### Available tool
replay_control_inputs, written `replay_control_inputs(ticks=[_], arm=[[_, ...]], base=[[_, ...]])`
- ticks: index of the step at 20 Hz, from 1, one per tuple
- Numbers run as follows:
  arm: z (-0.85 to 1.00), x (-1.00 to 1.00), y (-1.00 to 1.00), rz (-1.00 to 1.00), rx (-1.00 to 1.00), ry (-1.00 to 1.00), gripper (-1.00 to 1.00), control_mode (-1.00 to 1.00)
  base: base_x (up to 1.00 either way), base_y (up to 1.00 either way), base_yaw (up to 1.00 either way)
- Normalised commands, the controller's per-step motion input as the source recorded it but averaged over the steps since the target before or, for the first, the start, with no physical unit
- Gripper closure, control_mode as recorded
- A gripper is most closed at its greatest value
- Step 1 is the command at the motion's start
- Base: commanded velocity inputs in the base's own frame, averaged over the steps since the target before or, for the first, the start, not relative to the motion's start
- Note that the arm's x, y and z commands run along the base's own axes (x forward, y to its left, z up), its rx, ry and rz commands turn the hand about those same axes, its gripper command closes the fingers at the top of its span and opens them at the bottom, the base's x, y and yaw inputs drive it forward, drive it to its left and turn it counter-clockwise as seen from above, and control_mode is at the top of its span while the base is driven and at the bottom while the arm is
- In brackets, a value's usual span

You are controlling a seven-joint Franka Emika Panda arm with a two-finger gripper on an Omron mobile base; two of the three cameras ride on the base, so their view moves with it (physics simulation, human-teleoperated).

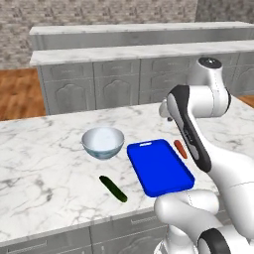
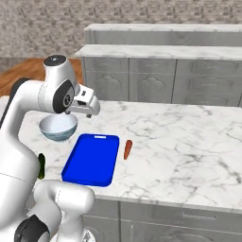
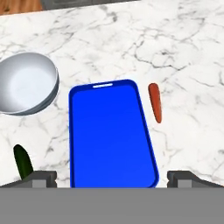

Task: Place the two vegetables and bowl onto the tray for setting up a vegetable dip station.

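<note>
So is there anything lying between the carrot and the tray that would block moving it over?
Nothing visible. The carrot lies on bare counter just beside the tray, apart from it, and the tray holds nothing. The bowl and cucumber sit on its other side.

Simulated kitchen — background and fixtures

White grey-veined marble counter (image 1: 44, 149) in front; behind it, two rows of grey panelled cabinets (image 1: 114, 84) with pale stone tops — wood plank floor (image 1: 17, 92) at left, grey brick wall (image 2: 42, 28) beyond.
</note>
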Motion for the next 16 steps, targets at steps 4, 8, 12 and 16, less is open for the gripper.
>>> replay_control_inputs(ticks=[4,8,12,16], arm=[[0.0,0.19,0.18,-0.01,0.0,0.0,-1.0,-1.0],[-0.05,0.22,0.59,0.0,-0.02,0.1,-1.0,-1.0],[-0.13,0.23,0.7,0.01,-0.02,0.14,-1.0,-1.0],[-0.17,0.23,0.63,0.0,0.0,0.09,-1.0,-1.0]], base=[[0.0,0.0,0.0],[0.0,0.0,0.0],[0.0,0.0,0.0],[0.0,0.0,0.0]])
